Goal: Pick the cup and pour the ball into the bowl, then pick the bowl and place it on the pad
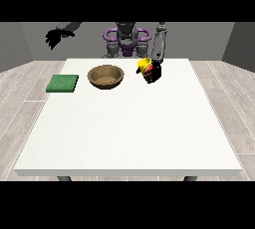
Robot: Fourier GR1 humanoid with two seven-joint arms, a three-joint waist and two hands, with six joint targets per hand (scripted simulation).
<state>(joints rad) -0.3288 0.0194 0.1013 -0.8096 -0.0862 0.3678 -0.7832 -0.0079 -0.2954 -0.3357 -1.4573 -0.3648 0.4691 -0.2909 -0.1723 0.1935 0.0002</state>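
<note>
- We see the hand at the view's right wrapped round the yellow cup, its fingers curled about the cup's side, so we judge the pick to be made.
- The cup looks lifted a little off the table and tipped toward the bowl, which sits just beside this hand, on the side toward the view's left.
- We cannot make out the ball, neither in the cup nor in the bowl, so we judge the pour to be not yet finished.
- The green pad lies past the bowl, well apart from the holding hand; the bowl is not on it, so that step is left.
- The hand at the view's left hangs in the air, far from everything, fingers drooping and holding nothing.
- Our count: one cup, one bowl, one pad, two hands, no ball in sight.
</note>
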